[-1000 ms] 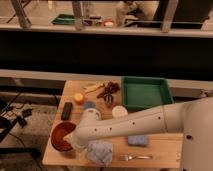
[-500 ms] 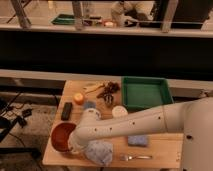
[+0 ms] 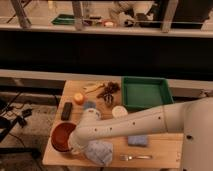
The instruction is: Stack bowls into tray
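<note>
Sitting at 8 o'clock, your gripper (image 3: 74, 145) is beside the glossy reddish-brown nested bowls (image 3: 60, 136); you cannot tell its grip. The green rectangular walled tray (image 3: 145, 95) lies at 1 o'clock.

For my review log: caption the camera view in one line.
Gripper at the reddish bowls by the table's near-left corner; green tray at far right.

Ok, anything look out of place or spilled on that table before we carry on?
Nothing looks spilled or broken. The bowls sit near the table's front left corner, far from the tray, gripper beside them. A crumpled cloth lies at the front edge under the arm.
</note>
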Motion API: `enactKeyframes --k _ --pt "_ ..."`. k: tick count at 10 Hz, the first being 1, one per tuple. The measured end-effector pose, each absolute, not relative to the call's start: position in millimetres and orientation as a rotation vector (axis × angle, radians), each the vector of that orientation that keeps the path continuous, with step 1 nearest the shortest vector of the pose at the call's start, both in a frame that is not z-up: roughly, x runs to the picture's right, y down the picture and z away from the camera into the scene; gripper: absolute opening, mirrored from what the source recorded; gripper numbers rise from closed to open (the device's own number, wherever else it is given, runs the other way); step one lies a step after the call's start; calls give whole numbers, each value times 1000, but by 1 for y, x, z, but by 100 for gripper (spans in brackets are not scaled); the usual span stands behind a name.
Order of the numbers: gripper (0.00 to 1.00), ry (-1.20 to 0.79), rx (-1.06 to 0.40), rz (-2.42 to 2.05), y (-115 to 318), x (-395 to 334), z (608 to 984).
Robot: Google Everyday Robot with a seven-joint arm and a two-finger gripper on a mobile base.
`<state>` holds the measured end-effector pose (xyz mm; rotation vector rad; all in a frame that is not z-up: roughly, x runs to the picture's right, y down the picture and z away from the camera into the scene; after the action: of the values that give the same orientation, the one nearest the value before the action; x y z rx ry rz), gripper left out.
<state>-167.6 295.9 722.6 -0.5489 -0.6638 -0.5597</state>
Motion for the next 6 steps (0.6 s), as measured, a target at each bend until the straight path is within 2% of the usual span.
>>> enactKeyframes --k 2,3,6 --pt "3 -663 -549 -559 296 -167 723" --pt "0 -663 -549 -557 296 -167 723" --pt "0 -663 -549 -558 296 -167 723"
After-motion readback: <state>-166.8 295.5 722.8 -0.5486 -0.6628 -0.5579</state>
